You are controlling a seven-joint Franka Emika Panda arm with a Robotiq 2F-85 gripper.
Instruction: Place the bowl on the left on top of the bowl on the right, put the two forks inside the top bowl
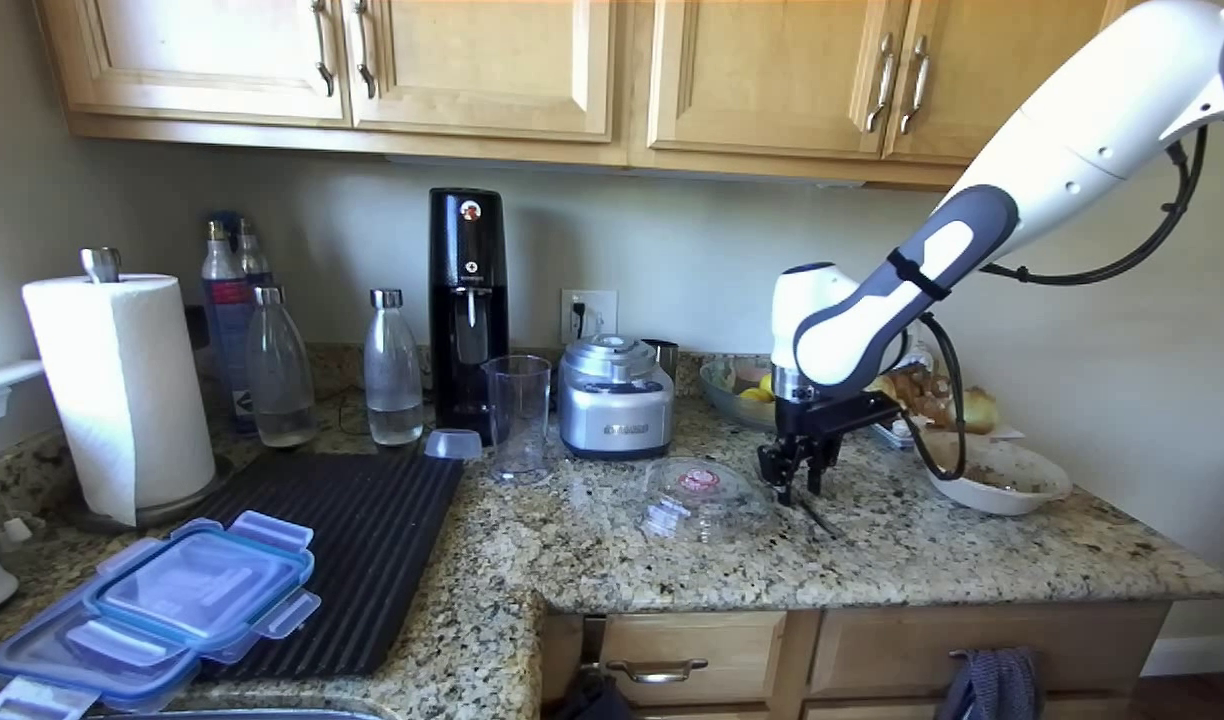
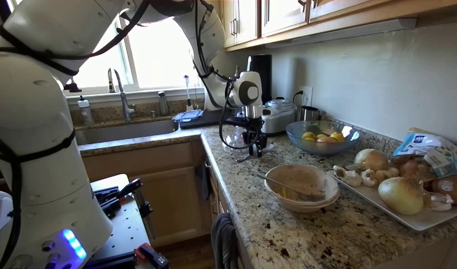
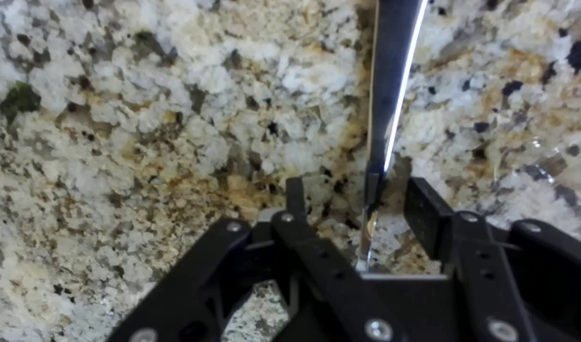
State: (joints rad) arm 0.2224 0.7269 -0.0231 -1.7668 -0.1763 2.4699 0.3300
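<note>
Since the second fork (image 3: 396,76) runs off the top of the wrist view and ducks behind the gripper (image 3: 357,195), I can't see either end there; it's on the counter (image 3: 129,118), jaws parted around it. Top bowl (image 2: 297,175), other fork (image 2: 281,185) lying in it, mostly hides the lower bowl (image 2: 303,209).

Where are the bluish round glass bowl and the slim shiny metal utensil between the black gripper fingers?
Bluish glass bowl (image 2: 314,148): in an exterior view, on its front wall.
Shiny metal utensil (image 3: 391,76): wrist view, on its wider part.
</note>
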